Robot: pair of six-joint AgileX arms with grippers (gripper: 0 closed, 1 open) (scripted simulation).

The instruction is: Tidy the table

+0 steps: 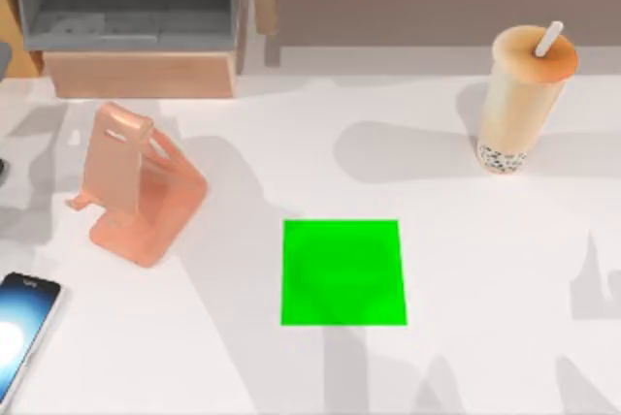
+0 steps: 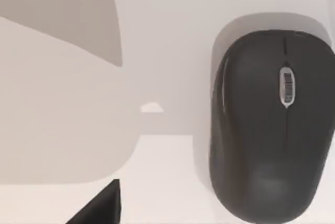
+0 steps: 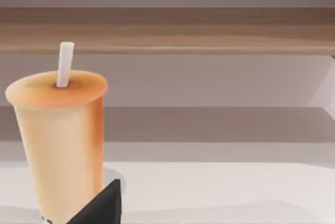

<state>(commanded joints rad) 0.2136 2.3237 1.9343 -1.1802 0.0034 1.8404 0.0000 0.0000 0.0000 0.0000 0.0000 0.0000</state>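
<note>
Lying flat, the table (image 1: 466, 270) runs lengthwise left to right; cannot tell either hand's state.

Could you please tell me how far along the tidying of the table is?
Nothing looks put away yet. The phone stand, phone and bubble tea all sit on the table; a mouse lies below the left wrist camera. The green patch is bare. Everything remains.

white matte table (image 1: 485, 270), flat, w/ 1 bright green square patch (image 1: 343, 271) near centre.
</note>
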